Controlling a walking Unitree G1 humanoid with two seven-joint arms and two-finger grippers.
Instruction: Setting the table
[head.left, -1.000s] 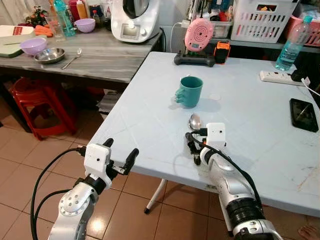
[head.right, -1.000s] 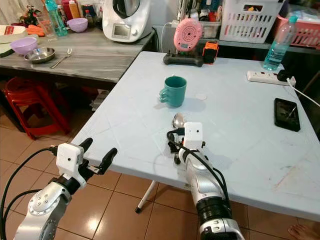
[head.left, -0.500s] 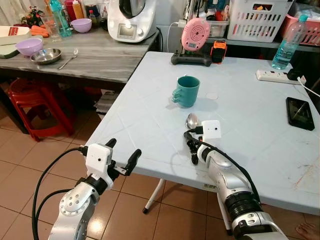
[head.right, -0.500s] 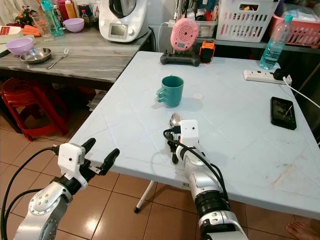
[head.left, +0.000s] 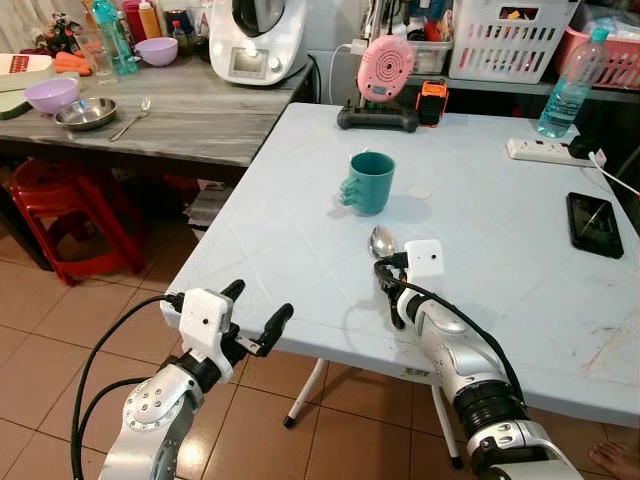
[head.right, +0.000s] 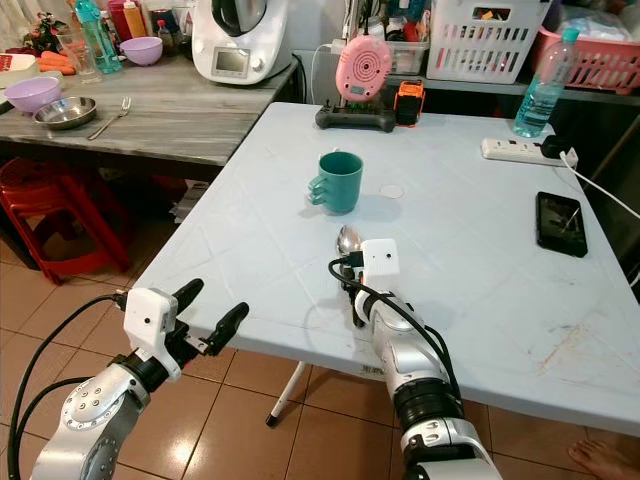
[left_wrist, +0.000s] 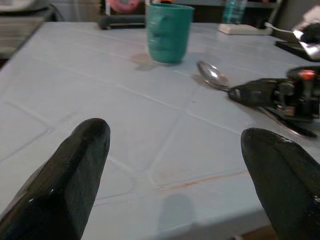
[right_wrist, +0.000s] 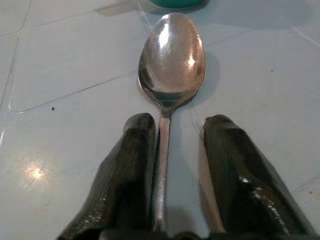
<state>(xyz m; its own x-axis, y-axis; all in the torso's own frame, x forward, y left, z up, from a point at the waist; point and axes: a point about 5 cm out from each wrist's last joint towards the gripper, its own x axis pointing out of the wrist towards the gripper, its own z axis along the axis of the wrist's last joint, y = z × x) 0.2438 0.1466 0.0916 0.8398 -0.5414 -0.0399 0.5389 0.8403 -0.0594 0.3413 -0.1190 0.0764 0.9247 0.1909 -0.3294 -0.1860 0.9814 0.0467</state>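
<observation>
I see a teal mug (head.left: 369, 182) on the pale blue-white table (head.left: 300, 230), its top marked with faint diagonal lines. The spoon (right_wrist: 170, 75) is shiny silver; the phone (head.left: 593, 224) is black, and the stool (head.left: 60, 215) red.

White table (head.left: 300, 240) bears mug (head.left: 368, 182), spoon (head.left: 383, 242), phone (head.left: 594, 224).

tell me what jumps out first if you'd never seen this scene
The right gripper rests on the pale blue table, its fingers open around the handle of a steel spoon lying flat. Just beyond stands a teal mug. The left gripper hovers open off the table's near edge.
</observation>
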